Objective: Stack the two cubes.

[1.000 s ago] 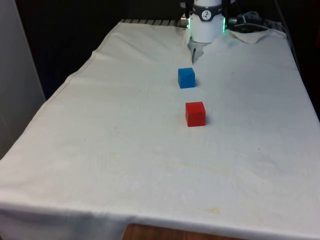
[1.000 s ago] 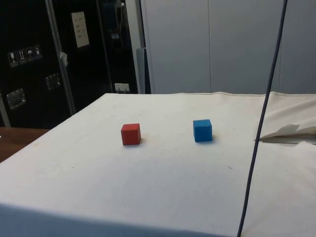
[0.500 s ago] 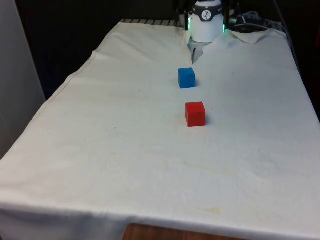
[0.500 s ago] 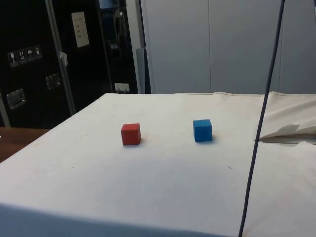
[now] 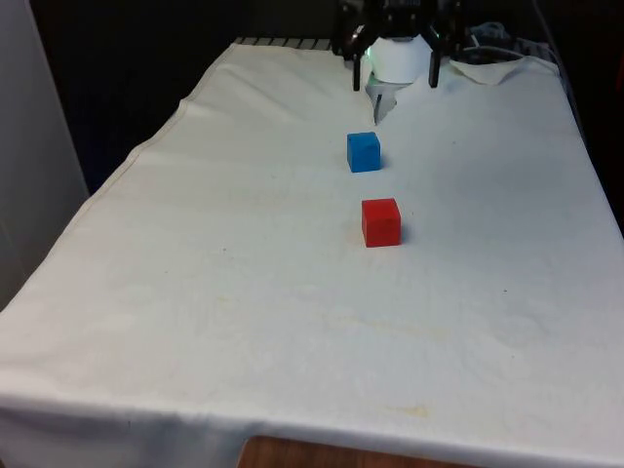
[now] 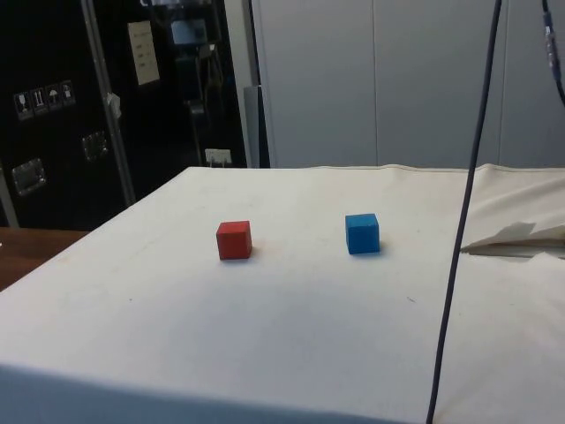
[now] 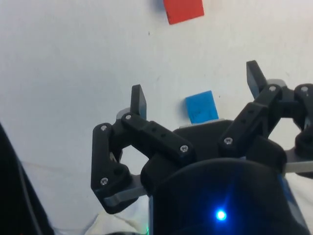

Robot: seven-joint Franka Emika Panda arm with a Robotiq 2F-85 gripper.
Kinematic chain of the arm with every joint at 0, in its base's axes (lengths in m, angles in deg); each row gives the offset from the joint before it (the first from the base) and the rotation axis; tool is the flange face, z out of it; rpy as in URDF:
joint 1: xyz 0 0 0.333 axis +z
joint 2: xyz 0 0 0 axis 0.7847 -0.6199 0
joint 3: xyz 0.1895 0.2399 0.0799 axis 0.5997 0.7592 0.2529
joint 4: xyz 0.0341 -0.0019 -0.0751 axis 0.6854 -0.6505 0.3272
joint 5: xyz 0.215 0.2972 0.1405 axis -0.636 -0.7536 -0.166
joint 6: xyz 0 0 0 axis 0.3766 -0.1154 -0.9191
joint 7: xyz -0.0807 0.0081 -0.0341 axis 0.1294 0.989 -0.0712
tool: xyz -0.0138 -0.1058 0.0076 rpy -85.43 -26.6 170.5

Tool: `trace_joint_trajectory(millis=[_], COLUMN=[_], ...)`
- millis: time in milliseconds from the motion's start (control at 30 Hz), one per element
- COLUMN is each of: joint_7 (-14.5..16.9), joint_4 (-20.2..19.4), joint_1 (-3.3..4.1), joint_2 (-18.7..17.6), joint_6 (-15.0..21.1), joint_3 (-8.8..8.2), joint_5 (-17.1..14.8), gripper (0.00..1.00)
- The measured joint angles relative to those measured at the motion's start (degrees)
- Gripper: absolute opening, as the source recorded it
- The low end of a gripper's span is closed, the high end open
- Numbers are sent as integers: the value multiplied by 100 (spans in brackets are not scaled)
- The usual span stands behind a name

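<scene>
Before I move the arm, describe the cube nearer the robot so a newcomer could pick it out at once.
Start from the white cloth over the table; two small cubes sit apart near its middle line. The one you want is the blue cube, at the robot's end of the pair, resting flat with the open gripper hanging above the cloth beyond it. Its neighbour, the red cube, differs by colour alone.

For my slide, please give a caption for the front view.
Open gripper above the table's far end, with blue cube and red cube apart on the white cloth.
</scene>
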Motion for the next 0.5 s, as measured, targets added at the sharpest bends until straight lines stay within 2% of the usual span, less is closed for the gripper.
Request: trace_joint_trajectory(millis=[100, 500], joint_7=[-46, -57], joint_4=[-6, -298], joint_1=[6, 23], joint_2=[-29, -80], joint_6=[69, 802], joint_3=[23, 86], joint_5=[40, 109], gripper=[100, 100])
